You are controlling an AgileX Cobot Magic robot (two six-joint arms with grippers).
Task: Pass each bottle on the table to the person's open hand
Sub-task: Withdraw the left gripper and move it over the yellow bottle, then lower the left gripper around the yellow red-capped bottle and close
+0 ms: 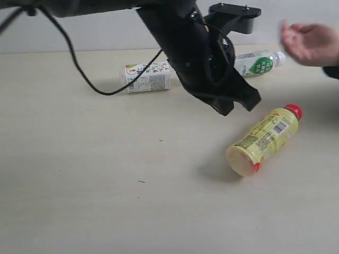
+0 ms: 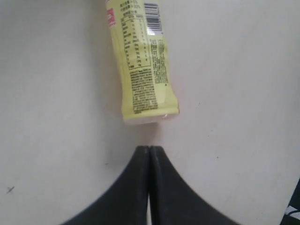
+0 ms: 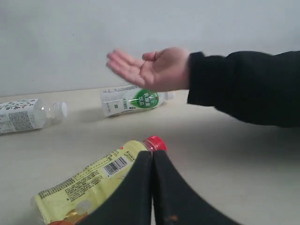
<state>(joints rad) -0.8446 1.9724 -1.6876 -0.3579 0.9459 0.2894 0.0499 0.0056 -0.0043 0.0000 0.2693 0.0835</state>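
Bottle (image 2: 142, 70) lying flat, just beyond left pincer (image 2: 149, 149)

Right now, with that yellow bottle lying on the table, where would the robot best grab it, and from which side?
Around its labelled middle, coming down from above. The yellow bottle lies on its side on the table, so both long sides are free; the red cap end is narrow. The left fingers, shut now, should open across its width.
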